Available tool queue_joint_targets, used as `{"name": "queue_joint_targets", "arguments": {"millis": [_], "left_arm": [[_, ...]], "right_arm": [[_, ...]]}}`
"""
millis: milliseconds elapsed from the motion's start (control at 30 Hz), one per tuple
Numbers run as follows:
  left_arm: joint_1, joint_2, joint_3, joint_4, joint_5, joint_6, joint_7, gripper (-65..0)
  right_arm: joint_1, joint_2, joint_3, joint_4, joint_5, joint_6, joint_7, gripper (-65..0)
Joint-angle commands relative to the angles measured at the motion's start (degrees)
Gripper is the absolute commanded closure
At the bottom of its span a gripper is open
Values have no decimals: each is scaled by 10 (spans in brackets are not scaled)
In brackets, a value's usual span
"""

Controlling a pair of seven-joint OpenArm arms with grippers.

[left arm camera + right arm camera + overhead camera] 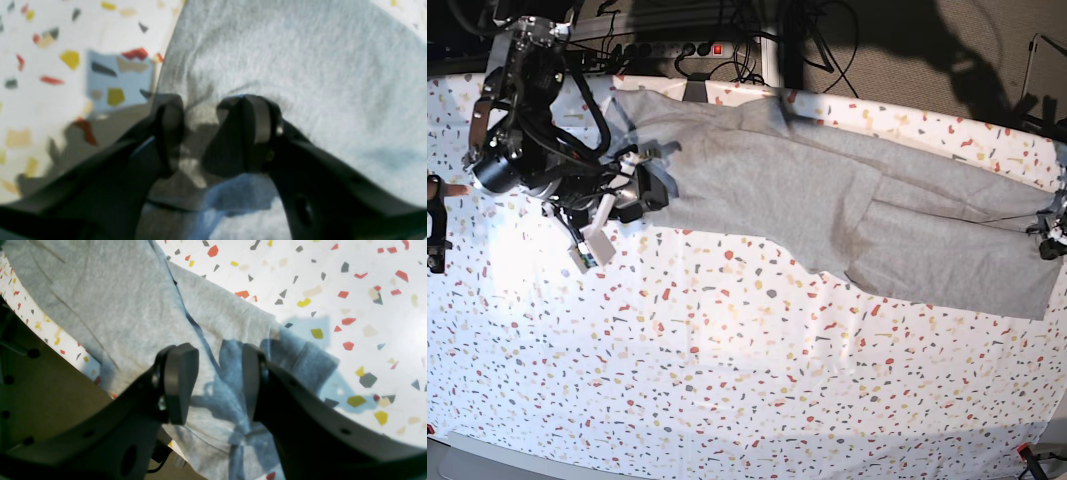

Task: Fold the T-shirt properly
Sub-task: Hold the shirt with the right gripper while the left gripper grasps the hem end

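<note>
The grey T-shirt [827,190] lies loosely folded in layers, plain side up, across the far half of the speckled table [727,380], reaching from left to right. My right gripper [649,190] is at its left end. In the right wrist view this gripper [216,350] stands open well above the T-shirt [116,290], near a cloth edge, holding nothing. My left gripper [1049,238] is at the shirt's right end by the table's edge. In the left wrist view it [208,103] is open, its tips pressed down on the T-shirt [300,66] with a small puckered ridge of fabric between them.
Cables and a power strip [687,48] run behind the table's far edge. A black clamp [435,240] sits at the left edge, another [1037,455] at the front right corner. In the right wrist view the table edge [66,343] drops to brown floor.
</note>
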Motion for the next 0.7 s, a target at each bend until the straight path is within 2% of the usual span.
{"name": "queue_joint_targets", "arguments": {"millis": [0,133,333,667], "left_arm": [[1,0,2,1,3,-9,65,-269],[2,0,2,23,-33,-9,134,-220],[2,0,2,52,-97,-9,191,-216],[2,0,2,64,-109,-9,212,-200]], "right_arm": [[8,6,1,10,12,4,12,-261],[8,9,1,10,12,4,17,-261],[10,9,1,10,12,4,20,-261],[10,9,1,10,12,3,30,-261]]}}
